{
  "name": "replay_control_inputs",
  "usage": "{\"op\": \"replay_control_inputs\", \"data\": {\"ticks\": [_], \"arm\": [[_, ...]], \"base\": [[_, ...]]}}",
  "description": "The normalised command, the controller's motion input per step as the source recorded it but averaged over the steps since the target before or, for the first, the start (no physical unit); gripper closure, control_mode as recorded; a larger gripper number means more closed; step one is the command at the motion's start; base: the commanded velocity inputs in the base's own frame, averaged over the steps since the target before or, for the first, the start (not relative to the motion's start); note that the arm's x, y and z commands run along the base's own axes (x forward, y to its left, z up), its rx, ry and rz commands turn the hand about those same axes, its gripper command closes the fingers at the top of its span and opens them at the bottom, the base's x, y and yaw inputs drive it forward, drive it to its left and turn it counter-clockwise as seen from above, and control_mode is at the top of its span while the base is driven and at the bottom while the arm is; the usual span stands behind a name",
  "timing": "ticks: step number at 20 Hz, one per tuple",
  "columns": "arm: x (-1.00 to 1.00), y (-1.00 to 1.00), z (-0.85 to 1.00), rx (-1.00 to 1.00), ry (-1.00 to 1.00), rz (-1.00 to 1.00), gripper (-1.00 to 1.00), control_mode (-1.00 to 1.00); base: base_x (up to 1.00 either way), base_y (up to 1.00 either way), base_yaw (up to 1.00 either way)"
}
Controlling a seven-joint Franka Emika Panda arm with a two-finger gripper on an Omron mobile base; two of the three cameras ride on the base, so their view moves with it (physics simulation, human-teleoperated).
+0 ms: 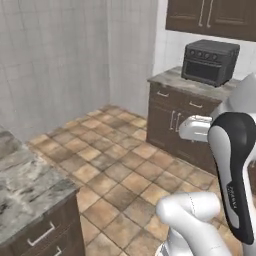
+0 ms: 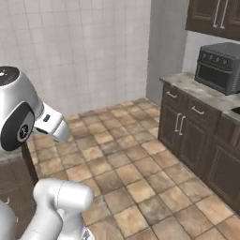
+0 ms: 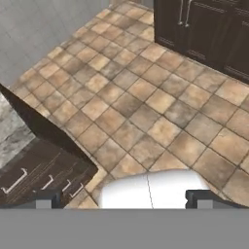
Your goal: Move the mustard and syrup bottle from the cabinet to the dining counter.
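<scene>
My pincer (image 3: 124,198) stands wide, its two dark fingertips (image 3: 43,198) far apart at the bottom of the hand view, with nothing between them. It looks down on a floor (image 3: 146,97) of brown and tan tiles. At the left of that view is the corner of the dining table (image 3: 9,131), a marbled grey stone top over dark drawers with silver handles. From the left base camera the same table sits at lower left, bare where it shows. Across the floor, a black toaster oven (image 1: 209,62) stands on another marbled top over low dark cabinets (image 1: 172,120). Above it hangs the cabinet (image 1: 220,17), dark wood, its doors closed, with long silver handles. I cannot see the mustard or the syrup bottle from here
</scene>
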Motion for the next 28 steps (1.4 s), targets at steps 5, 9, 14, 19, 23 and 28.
{"op": "replay_control_inputs", "data": {"ticks": [5,9,14,19,23,28], "arm": [[0.00,0.00,0.00,0.00,0.00,0.00,-1.00,1.00],[0.00,0.00,0.00,0.00,0.00,0.00,-1.00,1.00],[0.00,0.00,0.00,0.00,0.00,0.00,-1.00,1.00],[0.00,0.00,0.00,0.00,0.00,0.00,-1.00,1.00],[0.00,0.00,0.00,0.00,0.00,0.00,-1.00,1.00],[0.00,0.00,0.00,0.00,0.00,0.00,-1.00,1.00]], "base": [[0.02,-0.29,-0.96],[0.17,-0.70,-0.84],[0.45,-0.91,-0.56],[0.68,-1.00,-0.05],[0.90,-1.00,0.00],[0.84,-1.00,0.00]]}}
